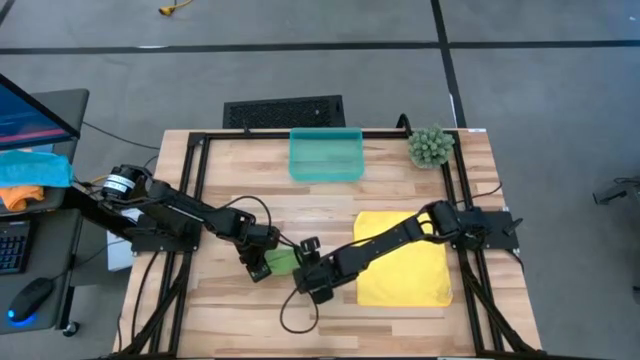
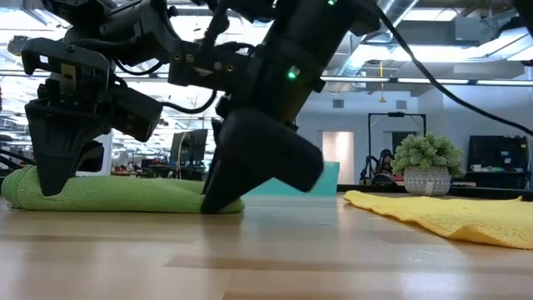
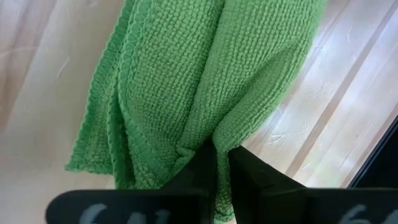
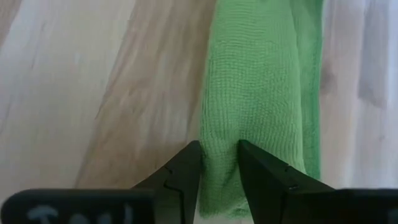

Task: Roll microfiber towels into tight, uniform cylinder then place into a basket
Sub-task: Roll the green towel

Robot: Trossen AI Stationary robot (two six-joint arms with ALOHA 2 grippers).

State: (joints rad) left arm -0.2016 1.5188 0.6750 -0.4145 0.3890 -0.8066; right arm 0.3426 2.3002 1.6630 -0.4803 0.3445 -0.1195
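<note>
The light green towel [image 1: 282,261] lies on the table [image 1: 240,190] as a long, loosely rolled bundle, also seen in the low view [image 2: 125,193]. My left gripper [image 1: 262,266] is shut on its left end, and my right gripper [image 1: 304,272] is part open around its right end. The yellow towel [image 1: 403,258] lies flat on the table at the right, also seen in the low view [image 2: 450,212]. The teal basket [image 1: 326,153] stands at the far edge, with nothing showing in it. My left gripper pinches a bunched fold of several layers [image 3: 214,134] at the green towel's left end between its two fingers [image 3: 249,174]. The fingers come from above, pointing down. The towel lies on the table, slack. My right gripper has the rolled green towel's right end [image 4: 221,149] between its two fingers [image 4: 186,168]. The fingers come from above, slanting down, and stand on either side of the roll. The roll rests on the table.
A small potted plant [image 1: 430,146] stands at the far right corner, right of the basket. A black grille panel [image 1: 283,110] lies beyond the table's far edge. Bare wood lies at the near edge and between the basket and the towels.
</note>
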